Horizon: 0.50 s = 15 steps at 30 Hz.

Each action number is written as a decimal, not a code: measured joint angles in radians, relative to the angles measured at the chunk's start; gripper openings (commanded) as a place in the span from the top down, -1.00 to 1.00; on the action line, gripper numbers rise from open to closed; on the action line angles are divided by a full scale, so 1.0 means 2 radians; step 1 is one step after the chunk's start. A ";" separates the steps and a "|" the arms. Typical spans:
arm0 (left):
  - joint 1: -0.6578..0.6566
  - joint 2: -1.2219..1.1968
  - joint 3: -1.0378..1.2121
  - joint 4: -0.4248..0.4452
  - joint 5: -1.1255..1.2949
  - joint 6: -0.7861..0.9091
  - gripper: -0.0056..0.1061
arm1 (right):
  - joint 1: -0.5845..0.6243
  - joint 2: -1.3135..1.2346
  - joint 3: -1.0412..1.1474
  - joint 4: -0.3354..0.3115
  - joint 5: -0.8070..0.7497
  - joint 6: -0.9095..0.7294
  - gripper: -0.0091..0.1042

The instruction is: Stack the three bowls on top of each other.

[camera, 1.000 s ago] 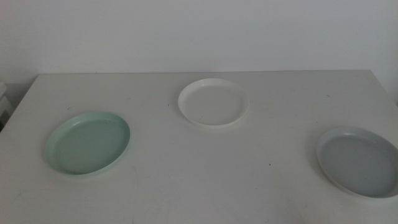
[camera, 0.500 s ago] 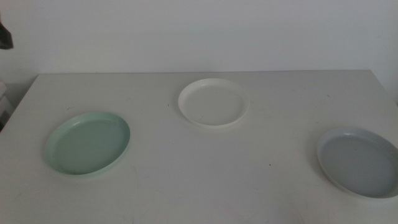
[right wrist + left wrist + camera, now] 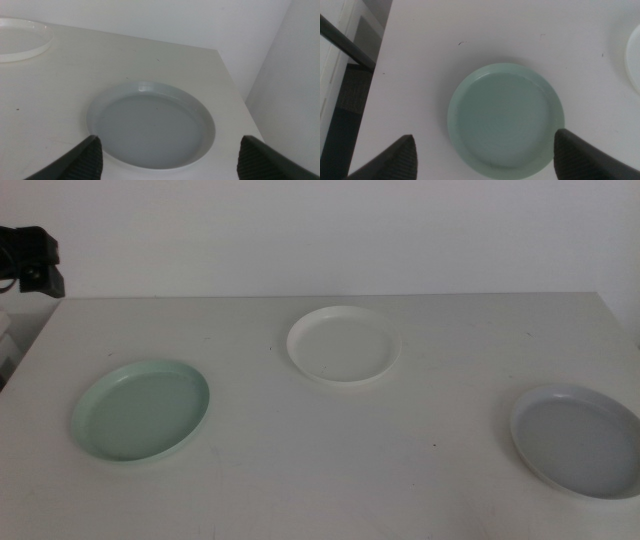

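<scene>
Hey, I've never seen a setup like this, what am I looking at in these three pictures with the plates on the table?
This is a robot with two arms at a white table. One camera looks down over the table; two more ride on the arms' wrists, so each shows its own claw's two dark tips at the picture's edge.

Three shallow bowls lie apart, none stacked: the mint green bowl on the left, the white bowl further back in the middle, the grey-blue bowl on the right.

The left claw hangs open above the green bowl; part of its arm shows dark at the overview's left edge. The right claw is open near the grey-blue bowl, outside the overview. Neither holds anything.
</scene>
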 measured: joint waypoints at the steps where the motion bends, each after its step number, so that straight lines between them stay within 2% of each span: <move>1: 0.000 0.005 0.000 0.000 -0.002 0.000 -0.99 | 0.000 0.000 0.000 0.000 0.000 0.000 -0.50; 9: 0.013 0.068 0.000 -0.007 -0.015 0.027 -0.98 | 0.000 0.000 0.000 0.000 0.000 0.000 -0.50; 15: 0.066 0.126 0.000 -0.081 -0.017 0.108 -0.98 | 0.000 0.000 0.000 0.000 0.000 0.000 -0.50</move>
